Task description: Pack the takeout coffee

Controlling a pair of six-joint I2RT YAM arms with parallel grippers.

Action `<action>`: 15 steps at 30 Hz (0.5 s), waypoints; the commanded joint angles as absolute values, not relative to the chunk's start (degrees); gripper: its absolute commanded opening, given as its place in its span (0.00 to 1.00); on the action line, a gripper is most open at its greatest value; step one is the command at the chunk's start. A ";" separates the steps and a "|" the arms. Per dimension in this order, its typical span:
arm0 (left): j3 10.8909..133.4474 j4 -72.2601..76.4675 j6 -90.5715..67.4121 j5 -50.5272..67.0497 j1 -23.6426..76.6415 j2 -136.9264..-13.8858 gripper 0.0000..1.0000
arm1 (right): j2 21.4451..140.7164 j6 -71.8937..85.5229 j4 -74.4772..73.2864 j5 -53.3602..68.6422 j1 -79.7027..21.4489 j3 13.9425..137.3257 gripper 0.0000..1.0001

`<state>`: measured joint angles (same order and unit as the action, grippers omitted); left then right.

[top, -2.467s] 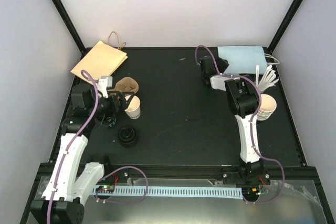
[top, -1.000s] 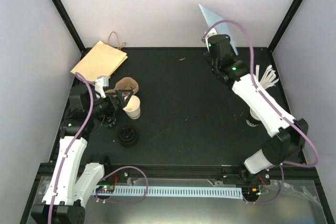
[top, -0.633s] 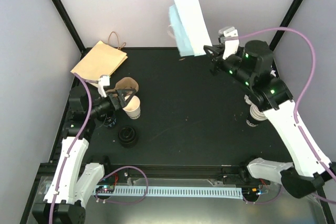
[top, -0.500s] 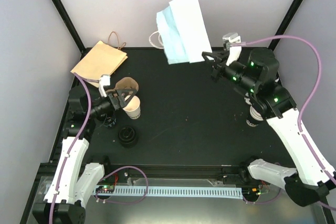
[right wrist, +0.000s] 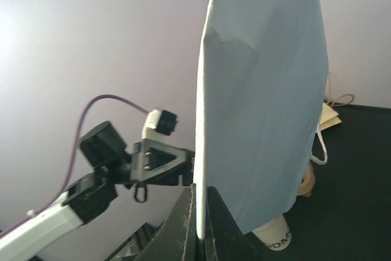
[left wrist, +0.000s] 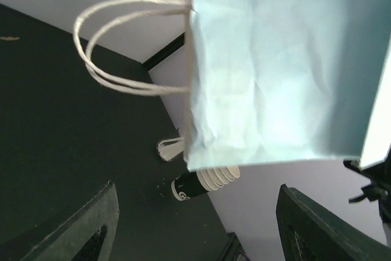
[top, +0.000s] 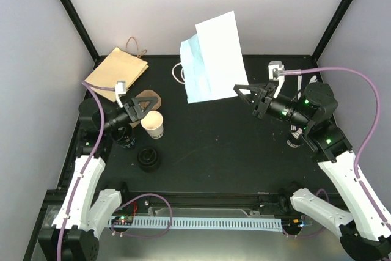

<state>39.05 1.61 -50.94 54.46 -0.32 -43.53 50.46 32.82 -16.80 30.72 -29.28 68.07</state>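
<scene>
The counter [top: 220, 151] is a flat black surface. Pale walls close it on three sides, and black frame posts [top: 72, 15] rise at the two far corners.

At the far left corner a brown paper bag [top: 116, 68] lies flat, and its corner goes over the counter edge. Near it a brown cup sleeve [top: 148, 98] lies on its side. The takeout coffee cup [top: 153, 125] stands upright on the left part of the counter, just beside the sleeve, and its top looks pale from above. A pile of black lids [top: 148, 159] sits closer to the near edge, a little apart from the cup.

The left tool [top: 143, 107] is close to the cup but does not hold it. Its fingers stand wide apart, and its own camera looks through the gap across the room.

The right tool [top: 244, 91] is clamped on the edge of a light blue paper bag [top: 211, 59]. The bag hangs in the air over the far middle of the counter, with its white handles [top: 178, 73] pointing to the left.

A stack of white cups [top: 295, 137] sits by the right edge, partly hidden by the right arm.

The widest open stretch of the surface is in the middle, between the cup and the right arm.
</scene>
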 commanded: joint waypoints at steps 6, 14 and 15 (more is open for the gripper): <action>38.36 12.61 -59.13 57.51 -0.52 -51.79 0.75 | 46.45 41.44 -10.59 38.97 -29.36 65.90 0.01; 38.87 18.83 -62.39 57.79 1.12 -55.10 0.69 | 45.71 44.28 -8.52 41.69 -29.40 64.72 0.01; 38.97 19.49 -62.70 57.75 1.40 -55.49 0.66 | 45.64 44.36 -8.37 41.74 -29.36 64.57 0.01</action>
<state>38.06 13.52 -60.29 56.31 0.43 -54.48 46.26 42.39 -11.60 39.55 -29.28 65.39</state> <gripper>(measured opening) 0.699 0.027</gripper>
